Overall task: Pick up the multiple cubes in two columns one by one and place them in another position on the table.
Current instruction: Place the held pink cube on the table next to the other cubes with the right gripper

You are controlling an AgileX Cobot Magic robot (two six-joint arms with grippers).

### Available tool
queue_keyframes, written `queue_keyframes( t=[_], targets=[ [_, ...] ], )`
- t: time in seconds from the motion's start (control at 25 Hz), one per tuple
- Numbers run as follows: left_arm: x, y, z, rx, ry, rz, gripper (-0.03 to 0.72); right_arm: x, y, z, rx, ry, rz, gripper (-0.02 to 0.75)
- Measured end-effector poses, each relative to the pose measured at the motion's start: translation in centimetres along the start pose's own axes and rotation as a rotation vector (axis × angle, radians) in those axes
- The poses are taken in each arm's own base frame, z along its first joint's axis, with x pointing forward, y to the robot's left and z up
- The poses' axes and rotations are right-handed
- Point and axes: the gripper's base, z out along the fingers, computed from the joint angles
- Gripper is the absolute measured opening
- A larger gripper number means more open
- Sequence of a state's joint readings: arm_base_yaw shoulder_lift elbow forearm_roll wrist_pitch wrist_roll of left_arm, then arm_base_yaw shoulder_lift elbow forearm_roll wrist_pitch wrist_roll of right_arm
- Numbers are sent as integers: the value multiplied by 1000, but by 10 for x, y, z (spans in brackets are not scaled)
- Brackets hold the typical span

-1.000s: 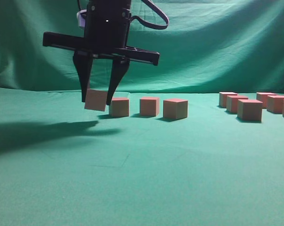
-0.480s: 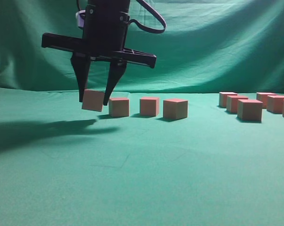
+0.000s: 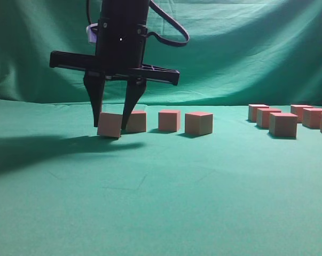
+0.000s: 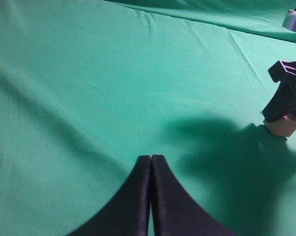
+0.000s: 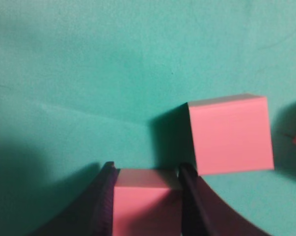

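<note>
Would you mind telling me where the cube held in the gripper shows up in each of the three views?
Exterior view: held cube left of centre, between the right gripper fingers, at the left end of a row.
Left wrist view: at the right edge, under black fingers.
Right wrist view: bottom centre, between the fingers.
Shared landmark: the black right gripper clamping it.

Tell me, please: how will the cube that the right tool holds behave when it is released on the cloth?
The held cube looks stiff: its edges stay sharp between the right tool fingers. With flat faces, it should not roll. It sits a little tilted at the table, so it may settle flat with a small shift. The matte cloth probably prevents sliding.
</note>
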State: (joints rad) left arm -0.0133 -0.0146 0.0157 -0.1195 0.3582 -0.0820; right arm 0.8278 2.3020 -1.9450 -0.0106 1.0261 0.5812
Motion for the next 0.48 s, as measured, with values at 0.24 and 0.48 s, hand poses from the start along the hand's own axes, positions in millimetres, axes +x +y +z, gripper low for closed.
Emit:
queue_keyframes(
  t=[0.24,0.48],
  targets=[
    [0,0,0,0,0,0,0,-1,0,0,1,-2,-18,277],
    [0,0,0,0,0,0,0,0,0,2,2,6,-17,428]
  ],
)
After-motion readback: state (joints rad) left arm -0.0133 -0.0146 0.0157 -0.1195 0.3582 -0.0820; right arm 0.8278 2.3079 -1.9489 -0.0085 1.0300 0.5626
